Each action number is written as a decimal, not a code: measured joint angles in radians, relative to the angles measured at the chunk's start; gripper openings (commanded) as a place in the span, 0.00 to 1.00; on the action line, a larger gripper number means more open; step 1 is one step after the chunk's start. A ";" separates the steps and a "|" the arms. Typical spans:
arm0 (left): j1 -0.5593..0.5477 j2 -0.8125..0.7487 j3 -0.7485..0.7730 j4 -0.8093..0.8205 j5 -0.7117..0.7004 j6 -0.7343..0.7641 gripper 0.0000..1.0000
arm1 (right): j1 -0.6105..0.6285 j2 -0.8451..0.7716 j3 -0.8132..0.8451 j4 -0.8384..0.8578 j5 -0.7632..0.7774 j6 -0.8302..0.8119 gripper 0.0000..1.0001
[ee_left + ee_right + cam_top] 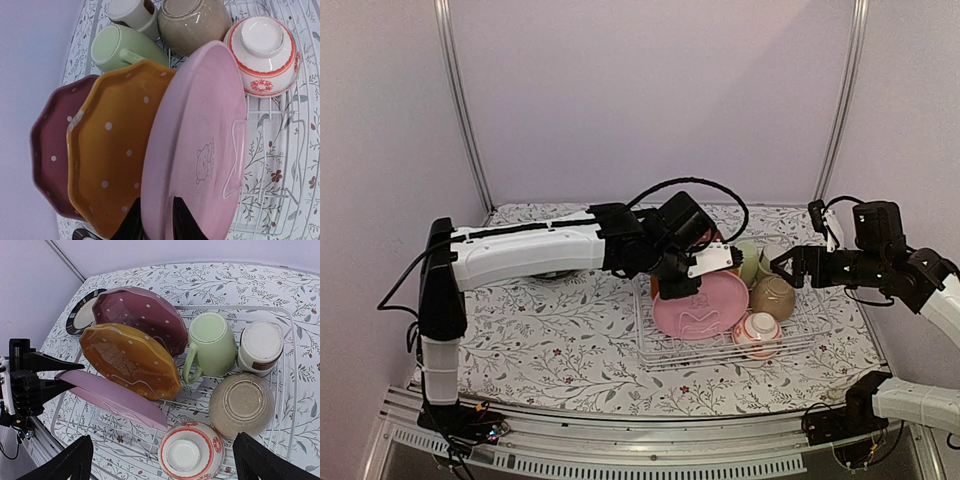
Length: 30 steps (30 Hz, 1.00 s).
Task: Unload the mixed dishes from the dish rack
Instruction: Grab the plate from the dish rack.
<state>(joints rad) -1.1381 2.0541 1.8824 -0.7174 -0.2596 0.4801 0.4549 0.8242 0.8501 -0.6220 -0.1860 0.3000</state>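
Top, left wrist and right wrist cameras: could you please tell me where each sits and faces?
Top external: above and behind the arms, looking down at the rack; both arms show.
Left wrist: on the left arm, facing the pink plate; left claw astride its rim.
Right wrist: over the rack, looking down; open right claw shows.
Shared: both wrist views show the green cup.

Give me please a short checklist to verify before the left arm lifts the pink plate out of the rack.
1. Left gripper straddles the rim of the pink plate: ok.
2. Fingers clamped firmly on it: cannot tell.
3. Orange plate free of the finger beside it: cannot tell.
4. Right gripper open, away from the pink plate: ok.
5. Bare tablecloth left of the dish rack for setting down: ok.
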 measured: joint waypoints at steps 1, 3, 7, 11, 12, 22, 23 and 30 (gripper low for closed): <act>-0.003 -0.006 -0.010 0.012 -0.015 0.002 0.16 | 0.000 -0.001 -0.001 -0.003 0.005 0.000 0.99; -0.012 -0.021 -0.036 0.045 -0.047 0.006 0.12 | 0.000 -0.006 -0.003 -0.010 0.022 0.000 0.99; -0.040 -0.051 -0.082 0.116 -0.097 0.008 0.05 | -0.003 -0.027 -0.003 -0.021 0.053 0.003 0.99; -0.064 -0.065 -0.109 0.164 -0.160 0.038 0.00 | -0.004 -0.044 -0.003 -0.032 0.074 0.003 0.99; -0.071 -0.065 -0.111 0.174 -0.174 0.046 0.00 | -0.005 -0.047 -0.003 -0.035 0.077 0.003 0.99; -0.097 -0.092 -0.112 0.204 -0.228 0.097 0.00 | -0.005 -0.050 -0.003 -0.051 0.084 0.003 0.99; -0.098 -0.098 -0.107 0.202 -0.233 0.101 0.00 | -0.005 -0.050 -0.003 -0.051 0.084 0.003 0.99; -0.107 -0.166 -0.082 0.209 -0.288 0.145 0.00 | -0.005 -0.050 -0.003 -0.051 0.084 0.003 0.99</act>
<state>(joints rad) -1.2453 1.8885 1.8004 -0.5087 -0.5476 0.6254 0.4503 0.7738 0.8474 -0.6731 -0.1024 0.3031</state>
